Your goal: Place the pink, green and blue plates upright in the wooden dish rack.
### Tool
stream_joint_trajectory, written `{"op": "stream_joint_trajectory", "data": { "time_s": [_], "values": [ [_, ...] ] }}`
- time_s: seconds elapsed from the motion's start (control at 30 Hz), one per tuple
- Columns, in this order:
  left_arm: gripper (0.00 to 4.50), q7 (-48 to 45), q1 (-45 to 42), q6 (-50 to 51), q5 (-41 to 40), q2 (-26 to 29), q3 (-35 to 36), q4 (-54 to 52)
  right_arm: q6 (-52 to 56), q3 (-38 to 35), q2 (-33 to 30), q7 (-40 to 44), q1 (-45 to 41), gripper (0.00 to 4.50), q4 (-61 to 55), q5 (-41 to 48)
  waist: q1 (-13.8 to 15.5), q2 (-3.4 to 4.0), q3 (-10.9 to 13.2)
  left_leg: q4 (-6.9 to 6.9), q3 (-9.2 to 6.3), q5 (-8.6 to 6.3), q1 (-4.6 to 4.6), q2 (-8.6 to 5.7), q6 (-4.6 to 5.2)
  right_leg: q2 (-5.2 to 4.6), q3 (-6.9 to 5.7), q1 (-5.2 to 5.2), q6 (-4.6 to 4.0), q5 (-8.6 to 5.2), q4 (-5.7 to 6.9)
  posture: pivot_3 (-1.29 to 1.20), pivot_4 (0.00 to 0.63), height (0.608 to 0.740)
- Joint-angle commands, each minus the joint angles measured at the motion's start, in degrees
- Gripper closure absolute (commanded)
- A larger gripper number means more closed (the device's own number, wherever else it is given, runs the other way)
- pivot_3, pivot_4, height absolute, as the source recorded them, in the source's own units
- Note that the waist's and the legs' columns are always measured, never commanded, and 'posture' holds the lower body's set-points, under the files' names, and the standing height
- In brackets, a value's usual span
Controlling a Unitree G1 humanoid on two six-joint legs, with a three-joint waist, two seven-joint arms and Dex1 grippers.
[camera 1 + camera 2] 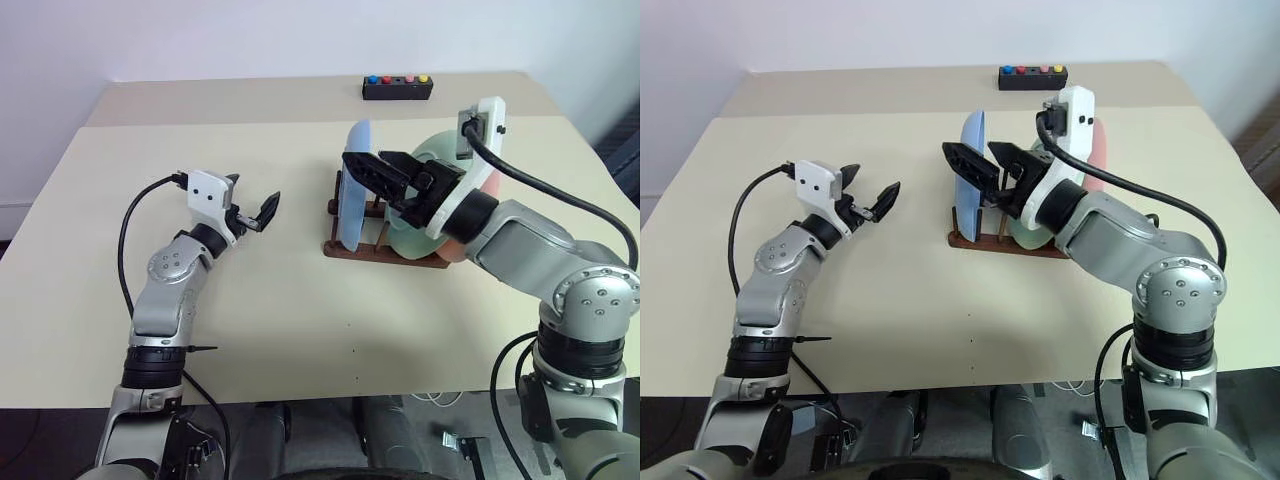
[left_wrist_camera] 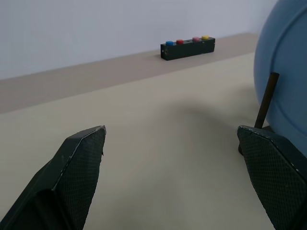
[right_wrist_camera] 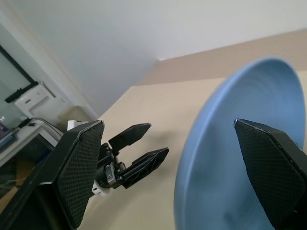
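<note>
On the left, the left pincer (image 1: 252, 204) hovers above the bare tabletop (image 1: 290, 300), its forearm angled up and toward the middle, its two black fingers spread wide with nothing between them. Its wrist view looks low across the tabletop and catches one upright peg (image 2: 266, 98) standing against the face of the blue plate (image 2: 288, 62). That view also shows the black box with coloured buttons (image 2: 187, 47) at the far edge. In the middle, the wooden dish rack (image 1: 385, 252) sits on the tabletop, well apart from the left pincer. The blue plate stands upright on edge at its left end. The green plate (image 1: 436, 152) stands behind it, largely covered by the right arm. The pink plate (image 1: 1099, 150) shows beyond the green one, clearer in the right eye view; whether its lower edge sits between pegs cannot be told. The right pincer (image 1: 372, 166) reaches in from the right, roughly level, its wrist rolled. Its fingers are parted wide on either side of the blue plate's rim, not touching it, gripping nothing. The right wrist view looks past the plate's hollow face to the other pincer.
</note>
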Motion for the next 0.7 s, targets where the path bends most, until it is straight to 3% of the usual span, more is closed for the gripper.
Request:
{"op": "stream_joint_trajectory", "data": {
  "time_s": [0.03, 0.27, 0.43, 0.53, 0.7],
  "values": [
    [0.0, -0.31, 0.02, -1.34, 0.06, -0.22, -0.25, -1.28, -0.89, 0.09, -2.26, 2.86, -2.5, 0.08, -2.02, -3.78, 0.02, 0.0, 0.0, 0.0, 0.0, 0.0, 0.0, 0.0, 0.0, 0.0, 0.0, 0.0, 0.0, 0.0, -0.01, 0.0, 0.15, 0.74],
    [0.0, -0.59, 0.02, -1.39, -0.13, -0.48, -0.29, -1.4, -0.99, -1.21, -6.7, 8.41, -6.21, 0.08, -3.15, -7.61, 0.1, 0.01, 0.01, 0.0, 0.01, 0.0, -0.02, 0.0, 0.0, 0.0, 0.0, 0.0, 0.0, 0.0, -0.04, 0.0, 0.15, 0.74],
    [0.0, -1.94, -0.21, -1.55, -0.53, -0.41, -0.73, -1.16, -1.91, -5.27, -15.13, 16.31, -5.96, 0.08, -3.57, -14.3, 0.52, 0.0, 0.02, 0.0, 0.01, -0.01, -0.05, -0.01, 0.02, -0.01, 0.0, 0.0, 0.01, 0.0, -0.09, 0.0, 0.15, 0.74],
    [0.0, -3.36, -0.02, -1.53, -0.91, -0.18, -1.24, -1.25, -2.73, -10.23, -21.37, 24.38, -0.12, 0.95, -4.64, -17.8, 1.41, -0.01, 0.01, 0.0, 0.02, -0.02, -0.09, -0.01, 0.03, -0.01, -0.01, 0.01, 0.01, 0.0, -0.18, 0.0, 0.15, 0.74],
    [0.0, -8.68, 1.28, -0.62, -2.69, 1.22, -2.59, -2.32, -5.47, -21.04, -31.87, 42.6, 17.51, 3.38, -10.39, -26.8, 1.77, 0.0, 0.01, 0.02, 0.06, -0.07, -0.16, 0.0, 0.12, -0.01, -0.01, 0.03, 0.03, 0.0, -0.32, 0.0, 0.15, 0.74]
  ]
}}
